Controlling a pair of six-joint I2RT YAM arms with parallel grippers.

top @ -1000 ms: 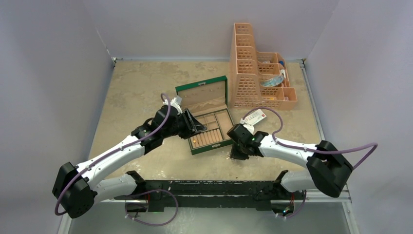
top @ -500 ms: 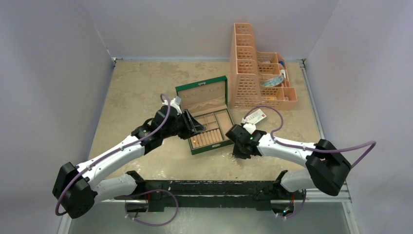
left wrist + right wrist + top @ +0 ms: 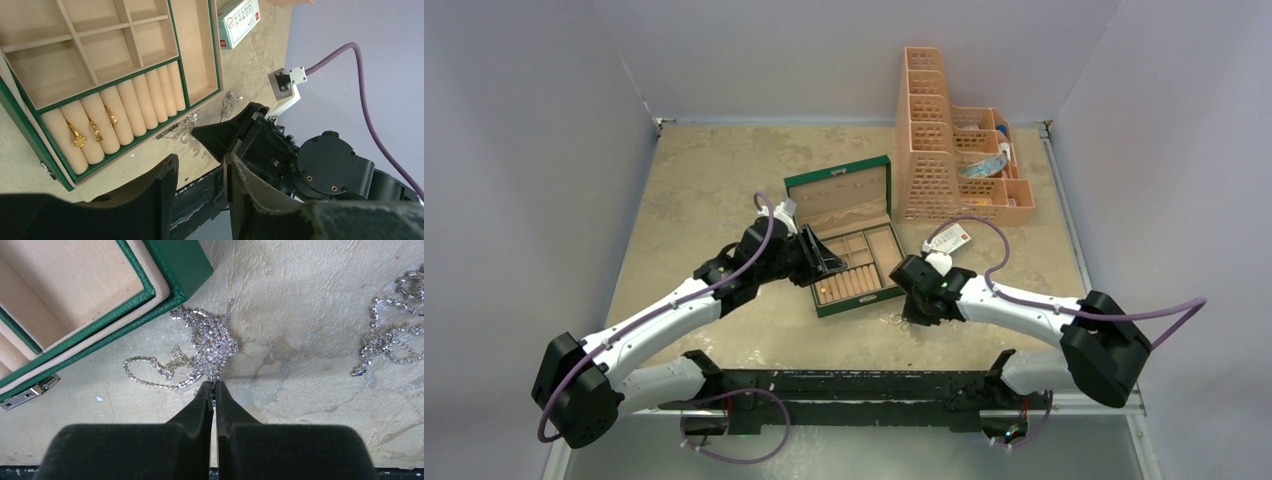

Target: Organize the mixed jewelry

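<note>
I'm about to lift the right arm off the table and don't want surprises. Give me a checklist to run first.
1. Right gripper shut: ok, jaws pressed together.
2. Chain caught between the tips: cannot tell; they meet at the pile's near edge.
3. Chain separate from the second chain: ok, bare table lies between them.
4. Box open: ok, lid up in the top view.
5. Long compartment free: ok, nothing in it.
6. Left gripper empty: ok, open with nothing between the fingers.
</note>
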